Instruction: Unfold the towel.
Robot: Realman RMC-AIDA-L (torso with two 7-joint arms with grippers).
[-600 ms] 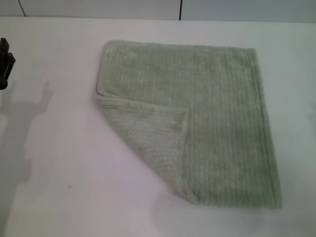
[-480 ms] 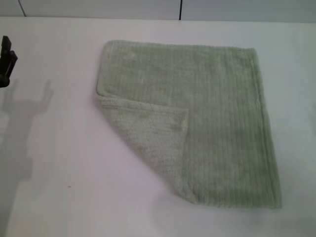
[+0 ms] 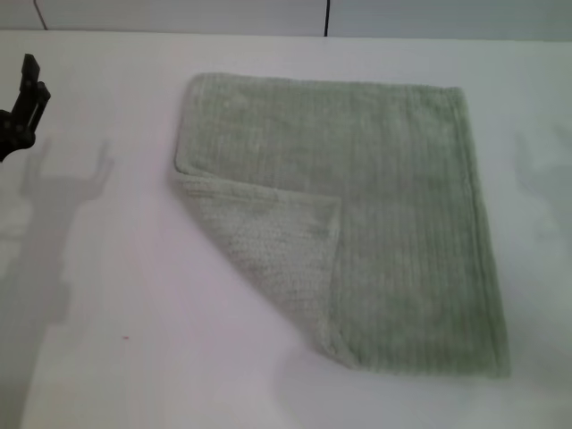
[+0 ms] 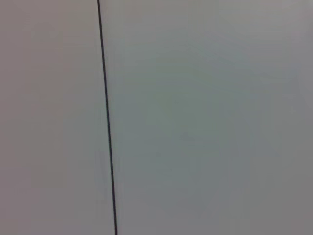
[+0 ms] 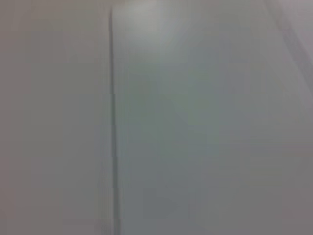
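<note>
The pale sage-green towel (image 3: 357, 214) lies flat on the white table (image 3: 116, 340) in the head view. Its near-left corner is folded over onto it, and the flap (image 3: 277, 241) shows the paler underside as a triangle. My left gripper (image 3: 25, 103) hangs at the far left edge, well left of the towel and above the table. It holds nothing, and its shadow shows two spread fingers. My right gripper is out of view; only a faint shadow falls at the right edge. Neither wrist view shows the towel.
The table's far edge meets a pale wall with a dark vertical seam (image 3: 326, 18). Both wrist views show only a plain grey surface with a thin dark line, in the left wrist view (image 4: 105, 117) and the right wrist view (image 5: 113, 122).
My left gripper has risen and moved a little to the right at the left edge. A faint shadow has appeared at the right edge. The towel has not moved.
</note>
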